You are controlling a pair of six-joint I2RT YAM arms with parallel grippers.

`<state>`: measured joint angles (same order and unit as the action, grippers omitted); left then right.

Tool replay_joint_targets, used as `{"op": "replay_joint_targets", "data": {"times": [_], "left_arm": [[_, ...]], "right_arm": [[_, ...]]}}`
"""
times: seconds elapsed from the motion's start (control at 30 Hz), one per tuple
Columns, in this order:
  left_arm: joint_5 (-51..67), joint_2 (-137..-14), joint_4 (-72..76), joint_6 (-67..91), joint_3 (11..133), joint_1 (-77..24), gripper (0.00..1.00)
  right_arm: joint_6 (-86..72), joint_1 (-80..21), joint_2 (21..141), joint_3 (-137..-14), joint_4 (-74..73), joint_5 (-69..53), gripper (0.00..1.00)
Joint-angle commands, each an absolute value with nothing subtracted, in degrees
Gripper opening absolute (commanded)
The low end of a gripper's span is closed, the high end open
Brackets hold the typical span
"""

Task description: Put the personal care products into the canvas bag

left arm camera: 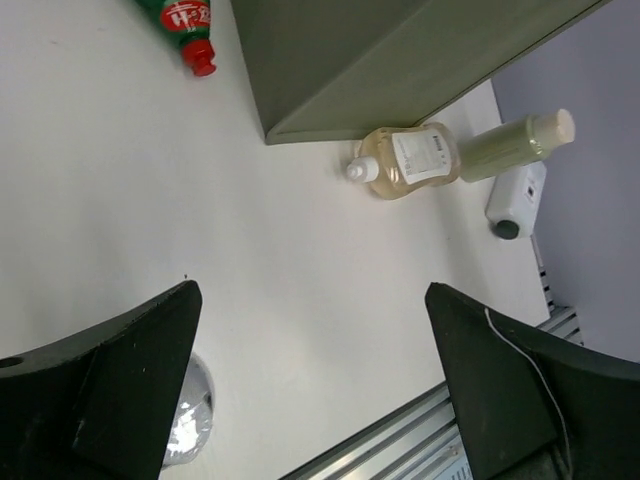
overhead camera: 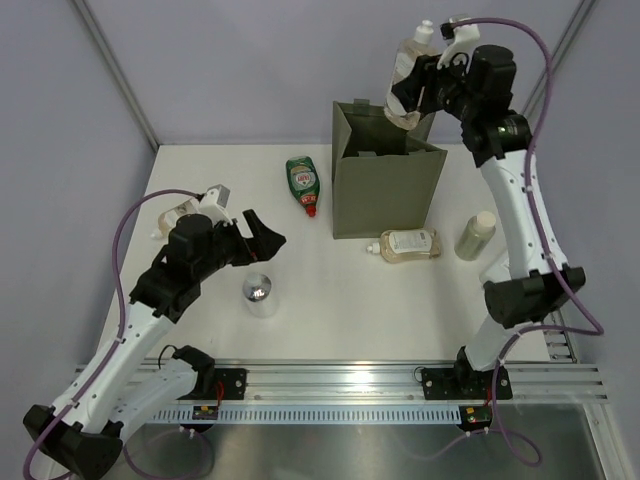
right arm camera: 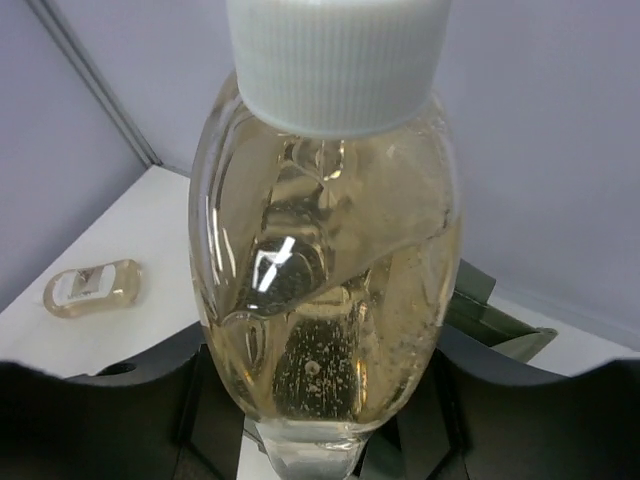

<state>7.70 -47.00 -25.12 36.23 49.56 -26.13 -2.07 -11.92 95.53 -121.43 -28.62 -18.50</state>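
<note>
**Grip on a flat amber clear bottle (overhead camera: pixel 407 58) above the boxy olive-green canvas bag (overhead camera: pixel 385 190)**

The right gripper (overhead camera: pixel 415 95) clamps this bottle around its lower body, with the white ribbed cap uppermost. In the top view it hangs over the bag's far rim. No label shows on the side facing the wrist camera.

Left of the bag, a green bottle with a red cap (overhead camera: pixel 302 182) lies on the white table (overhead camera: pixel 330 320). Its red and white label carries lettering I cannot read with certainty. Just in front of the bag lies a second flat amber bottle (overhead camera: pixel 405 244), its white label printed too small to read. A cream cylindrical bottle (overhead camera: pixel 476 235) is just beside it, off the bag's near right corner.

Well left of the bag and nearer the arm bases, the left gripper (left arm camera: pixel 312 300) is spread wide and holds nothing. A shiny silver can (overhead camera: pixel 261 293) stands just below it, apart from both fingers.
</note>
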Motion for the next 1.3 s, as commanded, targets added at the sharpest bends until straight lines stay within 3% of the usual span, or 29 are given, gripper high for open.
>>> {"op": "replay_joint_targets", "data": {"times": [0.0, 0.23, 0.3, 0.33, 0.43, 0.57, 0.7, 1.0, 1.1, 1.27], "left_arm": [[2.8, -44.8, -26.3, 31.8, 49.0, -26.5, 0.99], [0.7, -43.8, -30.5, 29.4, 49.6, -26.6, 0.99], [0.1, -43.8, -32.2, 29.4, 49.6, -26.7, 0.99], [-1.7, -43.9, -33.0, 29.8, 49.7, -26.7, 0.99], [-4.8, -44.3, -35.8, 30.5, 49.5, -26.7, 0.99], [-7.7, -45.3, -37.7, 33.7, 49.9, -26.7, 0.99], [-12.7, -47.7, -43.3, 36.7, 52.4, -26.7, 0.99], [-11.3, -50.5, -49.0, 38.3, 54.0, -28.2, 0.99], [-10.7, -50.5, -49.0, 37.4, 54.1, -30.1, 0.99], [-11.3, -53.3, -51.2, 36.6, 54.4, -33.7, 0.99]], "right_arm": [[-4.6, -12.5, 101.3, -119.9, -19.3, -16.9, 0.0], [7.3, -14.9, 104.4, -113.5, -22.4, -26.3, 0.03], [12.3, -15.1, 105.1, -112.5, -27.8, -31.3, 0.21], [15.2, -15.2, 105.4, -111.7, -29.3, -32.0, 0.38], [17.8, -15.3, 107.0, -111.3, -33.2, -30.9, 0.48], [19.2, -15.4, 108.5, -112.0, -37.3, -28.9, 0.82], [19.3, -15.3, 109.3, -115.4, -40.7, -28.9, 0.98], [21.0, -14.3, 100.6, -122.7, -47.2, -33.2, 0.99], [24.2, -14.1, 93.5, -117.3, -48.7, -39.0, 0.99], [28.7, -14.1, 79.5, -97.2, -49.3, -52.1, 0.99]]}}
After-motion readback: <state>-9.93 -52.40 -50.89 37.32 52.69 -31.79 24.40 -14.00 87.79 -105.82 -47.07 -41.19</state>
